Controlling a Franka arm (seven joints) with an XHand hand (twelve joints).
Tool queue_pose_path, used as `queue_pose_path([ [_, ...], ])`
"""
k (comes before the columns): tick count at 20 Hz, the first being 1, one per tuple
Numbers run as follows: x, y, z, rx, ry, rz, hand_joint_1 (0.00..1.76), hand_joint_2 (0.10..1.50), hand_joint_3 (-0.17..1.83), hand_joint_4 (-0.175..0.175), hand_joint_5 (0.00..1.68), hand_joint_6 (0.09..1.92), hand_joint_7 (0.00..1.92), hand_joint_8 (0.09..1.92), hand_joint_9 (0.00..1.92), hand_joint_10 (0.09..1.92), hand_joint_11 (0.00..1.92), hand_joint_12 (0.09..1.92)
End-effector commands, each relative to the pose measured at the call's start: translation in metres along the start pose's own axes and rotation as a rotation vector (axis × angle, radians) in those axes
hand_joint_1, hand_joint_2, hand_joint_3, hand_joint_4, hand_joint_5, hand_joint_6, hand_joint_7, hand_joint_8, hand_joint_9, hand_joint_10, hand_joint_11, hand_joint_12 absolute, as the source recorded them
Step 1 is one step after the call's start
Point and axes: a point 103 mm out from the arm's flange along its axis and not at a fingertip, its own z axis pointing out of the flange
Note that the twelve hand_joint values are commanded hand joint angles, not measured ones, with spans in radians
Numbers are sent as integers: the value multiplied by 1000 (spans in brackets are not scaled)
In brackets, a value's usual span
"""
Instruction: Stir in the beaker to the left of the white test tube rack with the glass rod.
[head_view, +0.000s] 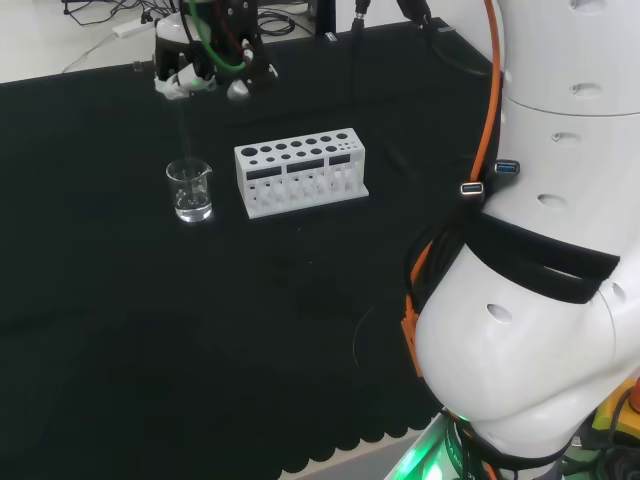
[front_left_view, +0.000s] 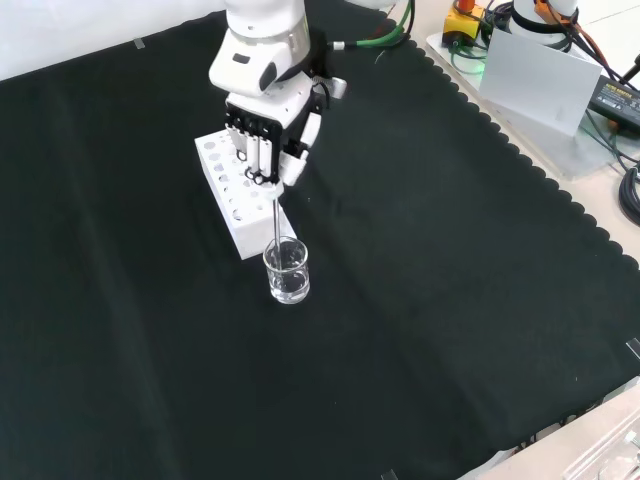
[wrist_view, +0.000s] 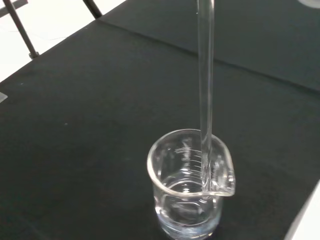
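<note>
A small clear glass beaker (head_view: 190, 190) (front_left_view: 287, 271) (wrist_view: 190, 185) stands on the black cloth, left of the white test tube rack (head_view: 301, 171) (front_left_view: 235, 195) in the head view. It holds a little clear liquid. The hand (head_view: 205, 60) (front_left_view: 268, 135) hangs above the beaker, its fingers curled round the top of a glass rod (front_left_view: 277, 218) (wrist_view: 205, 90). The rod points straight down and its lower end reaches into the beaker, close to the wall by the spout.
The white arm links (head_view: 550, 250) stand large at the right of the head view. Cables and boxes (front_left_view: 545, 60) lie beyond the cloth's scalloped edge at the front view's upper right. Open black cloth (front_left_view: 450, 300) surrounds the beaker and rack.
</note>
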Motion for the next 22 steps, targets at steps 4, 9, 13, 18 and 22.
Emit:
queue_pose_path([
  [4, 3, -13, -1, 0, 7, 5, 1312, 1104, -175, -175, 1302, 167, 1199, 969, 1656, 671, 1605, 694],
  [9, 36, -14, -4, -12, 3, -29, 1312, 1104, -175, -175, 1302, 167, 1199, 969, 1656, 671, 1604, 694],
  [13, 56, -7, -8, -17, -9, -51, 1312, 1104, -175, -175, 1303, 166, 1197, 973, 1655, 671, 1602, 693],
  [18, 71, -1, -11, -20, -17, -64, 1312, 1104, -175, -175, 1304, 165, 1197, 975, 1656, 671, 1602, 693],
  [22, 74, 1, -12, -18, -35, -65, 1312, 1104, -175, -175, 1304, 164, 1197, 975, 1657, 671, 1602, 693],
])
